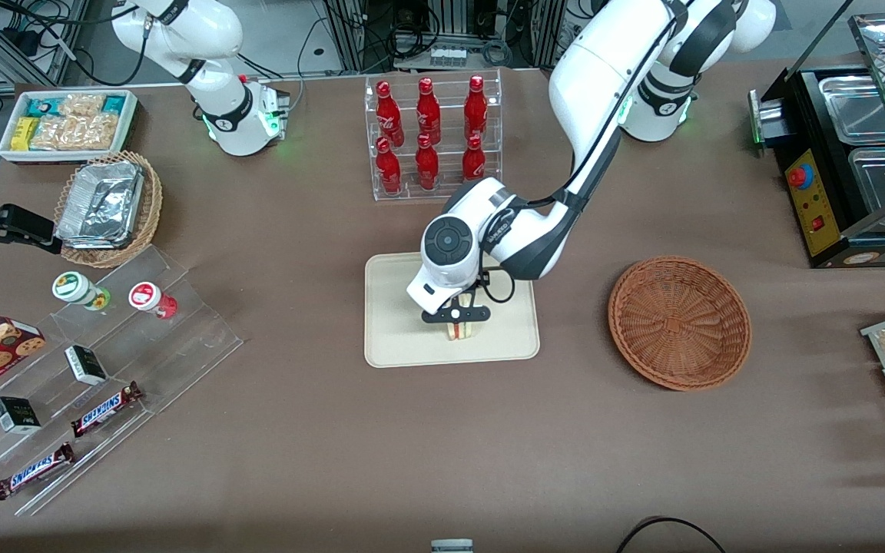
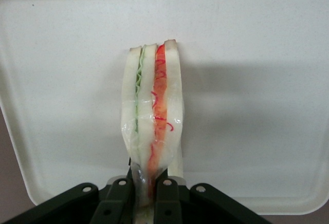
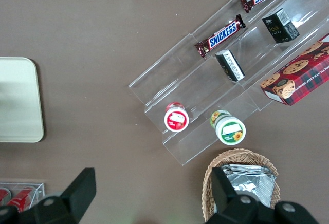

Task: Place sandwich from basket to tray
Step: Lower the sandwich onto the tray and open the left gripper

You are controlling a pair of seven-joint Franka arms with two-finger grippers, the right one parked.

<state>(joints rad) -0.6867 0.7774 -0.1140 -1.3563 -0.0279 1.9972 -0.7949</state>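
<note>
Left arm's gripper is hanging over the tray, fingers nearly together and pinching the sandwich by one end. Sandwich is standing on edge over the tray's middle, nearer the front camera than the bottle rack; whether it's touching the tray surface I can't tell. It's looking like a wrapped wedge: pale white bread slices, a green strip on one side and a red-orange strip on the other, clear film creasing around it. One sandwich, one cream tray. One reddish-brown basket is sitting beside the tray toward the working arm's end, nothing showing inside it. Six red bottles are standing in the clear rack. Two Snickers bars are lying on the acrylic steps toward the parked arm's end.
</note>
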